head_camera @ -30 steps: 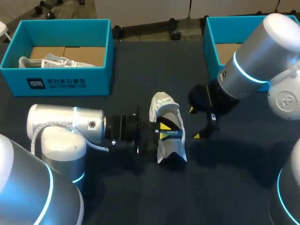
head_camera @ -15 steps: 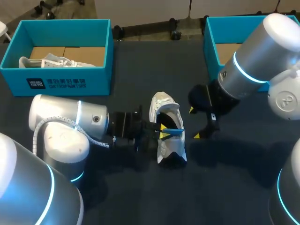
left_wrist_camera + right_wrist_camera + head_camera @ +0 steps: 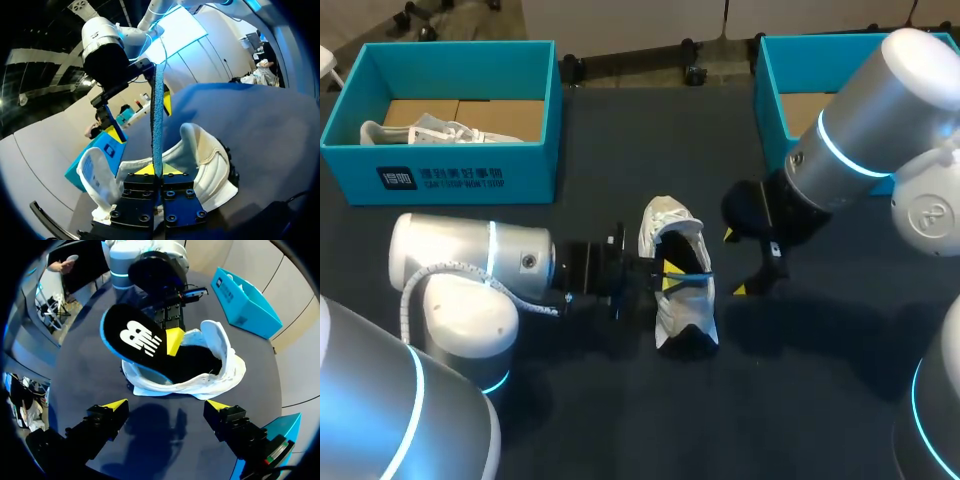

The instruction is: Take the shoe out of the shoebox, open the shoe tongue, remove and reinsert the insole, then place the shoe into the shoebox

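A white shoe [image 3: 672,226] lies on the dark table, its opening wide. My left gripper [image 3: 666,281] comes in from the left and is shut on the insole [image 3: 688,283], pinching its thin blue edge [image 3: 157,115] between the yellow tips [image 3: 158,170]. In the right wrist view the insole [image 3: 136,342] shows black with a white logo, raised on a slant with its far end inside the shoe [image 3: 220,367]. My right gripper [image 3: 734,263] hangs open just right of the shoe, and nothing lies between its fingers [image 3: 112,406].
A teal shoebox [image 3: 450,178] at the back left holds another white shoe [image 3: 428,131]. A second teal shoebox [image 3: 772,80] stands at the back right, partly hidden by my right arm. Bare table [image 3: 620,420] lies in front of the shoe.
My left arm has shifted right toward the shoe and its wrist has turned, the insole staying in its gripper. The right arm has not moved.
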`<state>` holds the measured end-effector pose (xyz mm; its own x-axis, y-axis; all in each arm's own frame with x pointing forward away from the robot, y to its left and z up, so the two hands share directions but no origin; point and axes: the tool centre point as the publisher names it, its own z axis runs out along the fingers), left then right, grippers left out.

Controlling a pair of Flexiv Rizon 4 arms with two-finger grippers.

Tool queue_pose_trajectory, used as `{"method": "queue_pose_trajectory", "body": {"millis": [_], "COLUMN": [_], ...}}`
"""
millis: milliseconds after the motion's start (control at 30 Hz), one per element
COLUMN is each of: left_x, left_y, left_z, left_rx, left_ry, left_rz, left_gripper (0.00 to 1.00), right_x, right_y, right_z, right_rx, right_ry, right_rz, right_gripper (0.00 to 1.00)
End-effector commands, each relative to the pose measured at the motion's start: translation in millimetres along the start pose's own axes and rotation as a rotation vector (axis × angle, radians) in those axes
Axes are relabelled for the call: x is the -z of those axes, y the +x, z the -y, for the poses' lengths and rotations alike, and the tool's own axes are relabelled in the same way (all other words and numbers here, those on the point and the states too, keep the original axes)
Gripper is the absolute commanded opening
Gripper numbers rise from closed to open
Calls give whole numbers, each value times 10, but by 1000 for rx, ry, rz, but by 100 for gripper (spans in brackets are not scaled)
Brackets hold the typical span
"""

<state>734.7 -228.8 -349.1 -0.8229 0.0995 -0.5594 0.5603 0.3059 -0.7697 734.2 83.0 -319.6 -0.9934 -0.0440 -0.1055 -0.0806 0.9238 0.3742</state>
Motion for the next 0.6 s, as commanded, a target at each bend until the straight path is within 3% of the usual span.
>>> {"method": "queue_pose_trajectory", "body": {"millis": [33, 333, 367, 400, 433, 467, 600], "left_x": [-49, -18, -8, -1, 11, 28, 65], "left_y": [15, -17, -20, -23, -29, -39, -47], "left_z": [-34, -56, -40, -25, -1, 40, 158], "left_rx": [-1, 19, 19, 19, 19, 22, 34], "left_ry": [0, -18, -17, -16, -14, -8, 13], "left_rz": [22, 34, 34, 34, 35, 38, 35], "left_gripper": [0, 0, 14, 36, 47, 53, 49], "right_x": [-8, -8, -8, -8, -8, -8, -8], "right_y": [6, 6, 6, 6, 6, 6, 6], "right_z": [2, 2, 2, 2, 2, 2, 2], "right_rx": [1, 1, 1, 1, 1, 1, 1], "right_ry": [0, 0, 0, 0, 0, 0, 0], "right_rz": [1, 1, 1, 1, 1, 1, 1], "right_gripper": [100, 100, 100, 100, 100, 100, 100]}}
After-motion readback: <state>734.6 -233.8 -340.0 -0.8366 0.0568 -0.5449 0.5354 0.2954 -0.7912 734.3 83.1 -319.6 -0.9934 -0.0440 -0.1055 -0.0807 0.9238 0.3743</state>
